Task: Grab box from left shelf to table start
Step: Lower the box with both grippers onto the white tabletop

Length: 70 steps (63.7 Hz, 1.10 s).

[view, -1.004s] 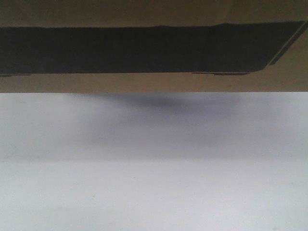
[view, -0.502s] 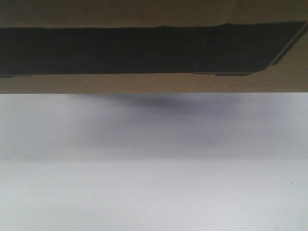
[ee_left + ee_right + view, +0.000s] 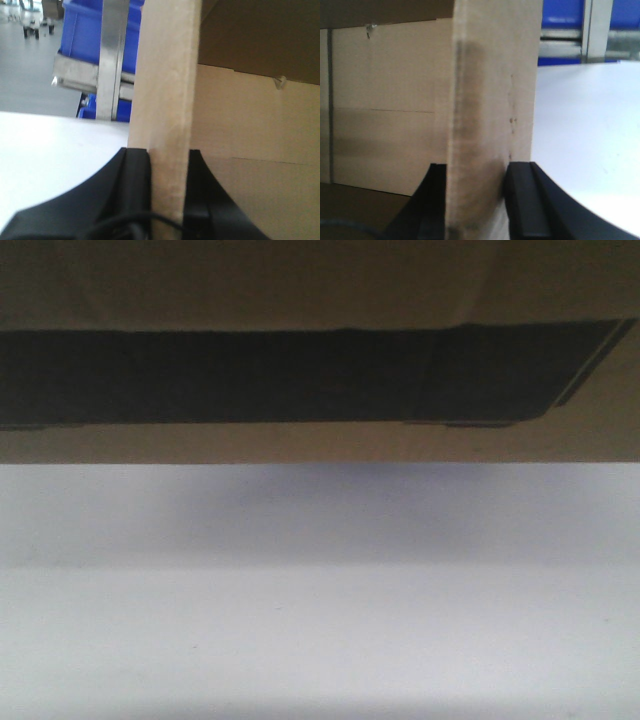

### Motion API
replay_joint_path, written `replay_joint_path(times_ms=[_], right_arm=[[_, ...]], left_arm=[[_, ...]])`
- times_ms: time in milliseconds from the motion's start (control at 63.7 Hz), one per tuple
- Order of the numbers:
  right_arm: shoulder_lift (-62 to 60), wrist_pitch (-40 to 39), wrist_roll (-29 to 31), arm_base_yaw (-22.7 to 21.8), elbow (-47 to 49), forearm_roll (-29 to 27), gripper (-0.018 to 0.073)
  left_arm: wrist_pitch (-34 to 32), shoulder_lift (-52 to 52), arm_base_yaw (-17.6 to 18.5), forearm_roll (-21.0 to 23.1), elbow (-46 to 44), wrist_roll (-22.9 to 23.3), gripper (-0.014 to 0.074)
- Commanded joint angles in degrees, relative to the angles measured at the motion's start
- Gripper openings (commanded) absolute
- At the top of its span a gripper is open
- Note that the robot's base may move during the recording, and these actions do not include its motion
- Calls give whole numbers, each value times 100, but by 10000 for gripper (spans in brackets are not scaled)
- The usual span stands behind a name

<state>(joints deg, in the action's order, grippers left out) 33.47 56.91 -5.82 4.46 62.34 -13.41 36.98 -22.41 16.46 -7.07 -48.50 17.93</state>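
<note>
The brown cardboard box (image 3: 320, 280) with its black printed panel fills the top of the front view, hanging just above the white table (image 3: 320, 620). My left gripper (image 3: 169, 160) is shut on the box's upright left wall (image 3: 165, 90), one finger on each face. My right gripper (image 3: 476, 172) is shut on the right wall (image 3: 495, 90) in the same way. The box's open inside (image 3: 250, 120) shows past each wall. The left shelf (image 3: 112, 60) shows as a silver metal post and rail behind the table.
Blue plastic bins (image 3: 82, 30) sit on the rack in the left wrist view, and more blue bins (image 3: 562, 12) lie behind the table's far edge in the right wrist view. Grey floor (image 3: 30, 70) lies beyond the table at the far left.
The box has come down in the front view: its bottom edge sits lower, closer to the table, and the shadow beneath it has narrowed.
</note>
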Motion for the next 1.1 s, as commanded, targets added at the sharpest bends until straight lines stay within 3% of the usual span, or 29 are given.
replay_joint_path(times_ms=[0, 251, 643, 1083], right_arm=[[458, -832, -20, -73, 268, 756, 56], [1781, -1019, -15, -73, 814, 761, 56], [3794, -1149, -11, -73, 1988, 894, 56], [4783, -1580, 100, -73, 2149, 923, 56]], left_arm=[[-1033, -434, -19, -310, -458, 323, -101], [-722, -1830, -19, -49, -1168, 323, -102], [-516, -3799, -19, -168, -2123, 323, -102], [-225, -5283, -509, -71, -3000, 323, -102]])
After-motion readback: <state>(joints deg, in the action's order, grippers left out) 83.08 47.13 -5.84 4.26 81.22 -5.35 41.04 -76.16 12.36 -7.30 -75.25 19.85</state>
